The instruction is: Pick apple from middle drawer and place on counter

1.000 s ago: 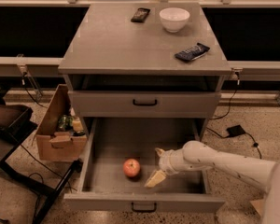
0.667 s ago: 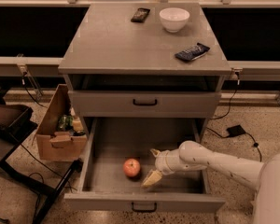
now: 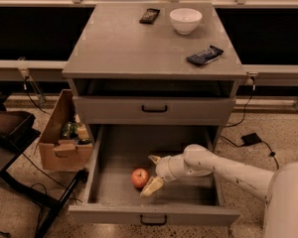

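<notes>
Low in the centre of the frame, our claw (image 3: 153, 173) sits inside the pulled-out middle drawer (image 3: 198, 216). Its two fingers are spread wide and grip nothing. The apple (image 3: 140, 178) rests on the drawer floor just left of the claw, close beside the lower finger. We judge the wide spread is meant to straddle the fruit before closing. At the top of the frame, the table (image 3: 124, 43) has bare room left of the white bowl (image 3: 185, 20).

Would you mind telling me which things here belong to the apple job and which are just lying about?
Job: apple, middle drawer, counter, gripper open beside the apple in the drawer.
Lying about: white bowl, near dark packet, far dark packet, cardboard box.
</notes>
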{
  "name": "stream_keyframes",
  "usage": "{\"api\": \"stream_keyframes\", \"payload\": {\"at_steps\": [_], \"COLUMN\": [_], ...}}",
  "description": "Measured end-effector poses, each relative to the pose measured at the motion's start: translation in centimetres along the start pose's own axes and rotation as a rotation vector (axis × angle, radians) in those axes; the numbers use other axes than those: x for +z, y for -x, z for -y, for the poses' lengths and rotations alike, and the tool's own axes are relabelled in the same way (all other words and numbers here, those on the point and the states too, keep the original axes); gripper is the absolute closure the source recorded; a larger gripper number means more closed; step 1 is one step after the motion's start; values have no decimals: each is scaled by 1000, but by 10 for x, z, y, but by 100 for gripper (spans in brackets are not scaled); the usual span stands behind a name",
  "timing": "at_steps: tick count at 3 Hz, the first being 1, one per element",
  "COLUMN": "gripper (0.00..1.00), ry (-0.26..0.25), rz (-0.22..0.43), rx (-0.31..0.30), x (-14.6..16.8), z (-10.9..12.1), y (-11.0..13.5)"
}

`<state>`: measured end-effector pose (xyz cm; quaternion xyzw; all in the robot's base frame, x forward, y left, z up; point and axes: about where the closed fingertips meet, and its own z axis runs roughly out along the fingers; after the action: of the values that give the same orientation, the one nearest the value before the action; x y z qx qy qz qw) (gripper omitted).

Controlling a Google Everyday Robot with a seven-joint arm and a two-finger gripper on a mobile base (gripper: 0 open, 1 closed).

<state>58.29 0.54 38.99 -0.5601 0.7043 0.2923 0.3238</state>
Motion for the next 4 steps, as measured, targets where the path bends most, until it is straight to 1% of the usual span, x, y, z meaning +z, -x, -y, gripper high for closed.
{"api": "stream_keyframes", "payload": {"at_steps": [1, 2, 3, 4], "gripper": [19, 43, 64, 89], "ry": [57, 67, 67, 67], "rz": [25, 43, 43, 43], "rx": [14, 35, 35, 35], "x": [18, 37, 38, 38], "z": [-14, -22, -22, -22], "y": [9, 5, 5, 5]}}
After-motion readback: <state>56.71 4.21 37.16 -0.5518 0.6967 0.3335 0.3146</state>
